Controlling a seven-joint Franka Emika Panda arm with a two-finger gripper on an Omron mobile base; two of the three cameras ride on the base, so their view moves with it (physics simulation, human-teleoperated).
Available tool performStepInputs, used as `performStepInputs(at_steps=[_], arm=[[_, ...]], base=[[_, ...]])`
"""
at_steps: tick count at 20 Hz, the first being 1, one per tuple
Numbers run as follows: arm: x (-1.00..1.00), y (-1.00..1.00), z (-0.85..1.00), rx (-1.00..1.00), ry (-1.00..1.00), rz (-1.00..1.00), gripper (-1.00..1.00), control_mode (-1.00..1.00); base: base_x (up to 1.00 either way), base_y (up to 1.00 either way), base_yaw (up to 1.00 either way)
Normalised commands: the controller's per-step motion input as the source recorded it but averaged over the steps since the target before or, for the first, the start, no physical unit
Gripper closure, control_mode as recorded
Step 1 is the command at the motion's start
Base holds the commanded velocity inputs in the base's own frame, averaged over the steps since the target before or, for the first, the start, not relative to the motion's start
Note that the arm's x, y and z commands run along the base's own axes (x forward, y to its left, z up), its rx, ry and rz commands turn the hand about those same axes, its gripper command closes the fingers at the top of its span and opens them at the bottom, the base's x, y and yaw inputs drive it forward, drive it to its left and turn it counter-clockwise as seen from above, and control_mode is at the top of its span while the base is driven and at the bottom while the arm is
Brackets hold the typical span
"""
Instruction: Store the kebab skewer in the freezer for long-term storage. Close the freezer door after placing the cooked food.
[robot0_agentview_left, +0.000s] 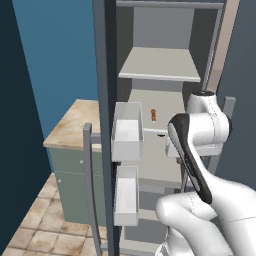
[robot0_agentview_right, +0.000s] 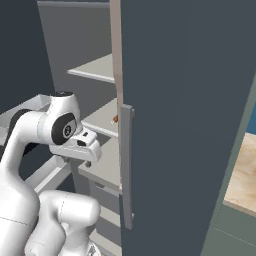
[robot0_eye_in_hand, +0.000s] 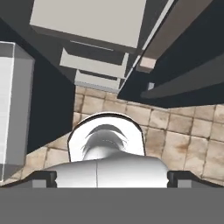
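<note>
The freezer (robot0_agentview_left: 160, 75) stands open, its grey shelves in sight. The kebab skewer (robot0_agentview_left: 153, 114) lies on the middle shelf, small and reddish-brown, and peeks past the door edge as the skewer (robot0_agentview_right: 115, 119) in the right base view. The freezer door (robot0_agentview_left: 106, 125) is swung out to the left, edge-on, with two clear-white bins (robot0_agentview_left: 126, 132) on its inside. My gripper (robot0_agentview_right: 88, 161) hangs in front of the shelves, below the skewer and apart from it, pointing down. In the hand view the gripper (robot0_eye_in_hand: 112, 177) is open, its fingertips (robot0_eye_in_hand: 43, 177) wide apart with nothing between them.
The plain slate-grey door (robot0_agentview_right: 190, 125) with its bar handle (robot0_agentview_right: 126, 170) stands close on the right. A beige-topped counter (robot0_agentview_left: 75, 125) sits left of the open door. Tiled floor (robot0_eye_in_hand: 183, 140) lies below the hand, with a door bin (robot0_eye_in_hand: 13, 109) to one side.
</note>
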Motion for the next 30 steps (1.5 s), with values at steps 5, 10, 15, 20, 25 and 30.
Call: performStepInputs(at_steps=[5, 10, 15, 20, 25, 30], arm=[[-0.33, -0.13, 0.12, 0.13, 0.00, -0.08, -1.00, -1.00], [-0.44, -0.11, 0.09, 0.03, -0.03, -0.07, -1.00, -1.00], [-0.42, -0.09, 0.02, -0.05, -0.08, -0.07, -1.00, -1.00], [-0.17, 0.00, 0.02, -0.06, -0.07, -0.02, -1.00, -1.00], [0.00, 0.00, 0.00, 0.00, 0.01, 0.00, -1.00, -1.00], [0.00, 0.00, 0.00, 0.00, 0.00, 0.00, -1.00, -1.00]], base=[[0.00, 0.00, 0.00], [0.00, 0.00, 0.00], [0.00, 0.00, 0.00], [0.00, 0.00, 0.00], [0.00, 0.00, 0.00], [0.00, 0.00, 0.00]])
